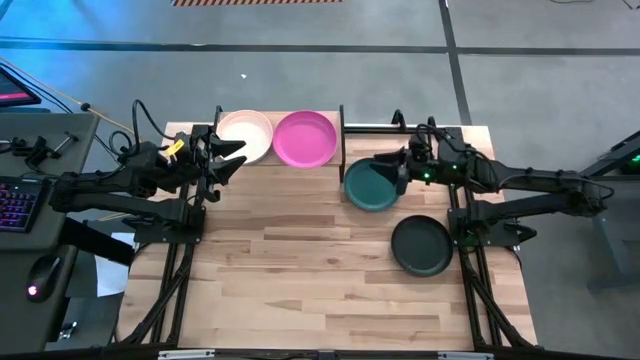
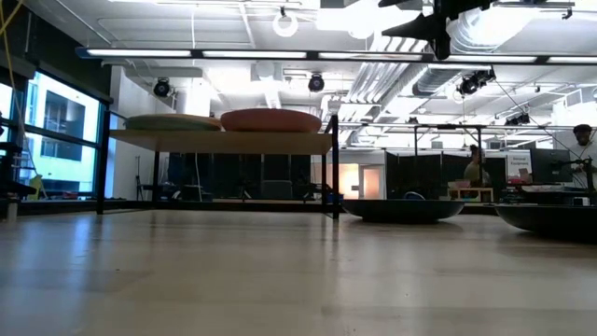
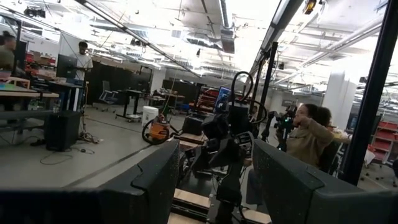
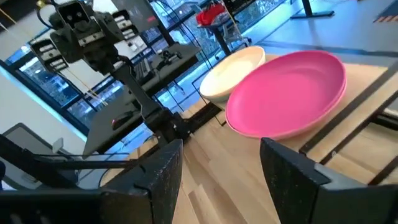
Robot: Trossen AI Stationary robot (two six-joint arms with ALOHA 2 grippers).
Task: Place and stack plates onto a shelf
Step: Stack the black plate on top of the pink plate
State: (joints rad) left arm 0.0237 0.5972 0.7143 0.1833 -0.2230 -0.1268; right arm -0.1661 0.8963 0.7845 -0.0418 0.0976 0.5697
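I have the light pink plate (image 1: 246, 135) and the magenta plate (image 1: 305, 138) side by side on the shelf (image 1: 340, 128), filling it. The dark teal plate (image 1: 371, 186) sits on the table just off the shelf's right post, the black plate (image 1: 421, 245) farther out. My right gripper (image 1: 404, 172) hangs over the teal plate's rim, fingers parted, holding nothing; the left gripper (image 1: 232, 157), also open and empty, waits by the pink plate. I worry that lifting teal in could clip the post or shove magenta off centre

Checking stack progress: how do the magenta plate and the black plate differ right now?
The magenta plate sits on the shelf beside the light pink plate; the black plate lies on the tabletop, near the right arm. Colours differ. Both are round, shallow, upright and ungripped.
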